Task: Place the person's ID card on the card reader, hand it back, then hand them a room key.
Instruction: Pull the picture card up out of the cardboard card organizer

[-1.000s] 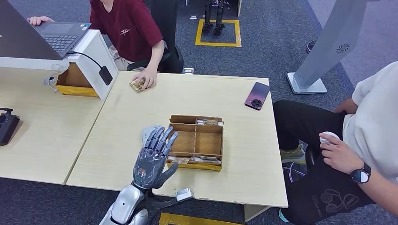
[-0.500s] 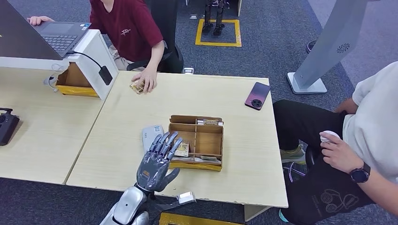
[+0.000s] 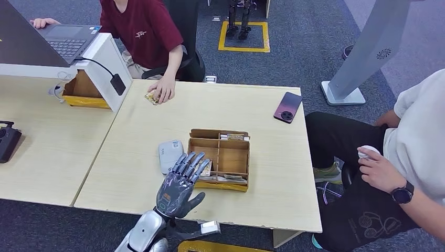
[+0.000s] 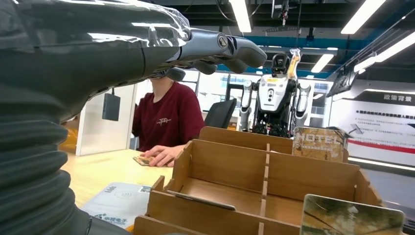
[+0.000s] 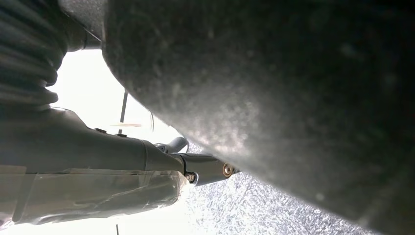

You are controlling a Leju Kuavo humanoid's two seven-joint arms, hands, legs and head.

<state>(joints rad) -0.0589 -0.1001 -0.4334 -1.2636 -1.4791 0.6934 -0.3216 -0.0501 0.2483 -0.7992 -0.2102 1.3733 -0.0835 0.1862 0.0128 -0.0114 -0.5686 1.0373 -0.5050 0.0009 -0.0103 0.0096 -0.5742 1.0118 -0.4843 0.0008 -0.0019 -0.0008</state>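
Note:
The white card reader (image 3: 169, 153) lies flat on the table, left of a wooden divided box (image 3: 220, 157). My left hand (image 3: 181, 181) hovers open over the table's near edge, fingers spread toward the box's front left corner and holding nothing. Across the table a person in a maroon shirt rests a hand on a gold-patterned card (image 3: 153, 97). Room key cards marked HOTEL (image 4: 320, 143) stand in the box's back slot, and more cards (image 3: 220, 179) lie along its front. In the left wrist view the reader (image 4: 120, 198) sits beside the box (image 4: 235, 171). My right hand (image 5: 147, 161) appears dark and close, its grip unclear.
A dark phone (image 3: 287, 107) lies at the table's far right. A laptop (image 3: 65, 39) on a white stand sits on the adjoining left table. A black device (image 3: 8, 139) sits at that table's left edge. A person in a white shirt (image 3: 414, 152) sits close on the right.
My left hand has drawn back toward the near edge and slightly right, uncovering the card reader.

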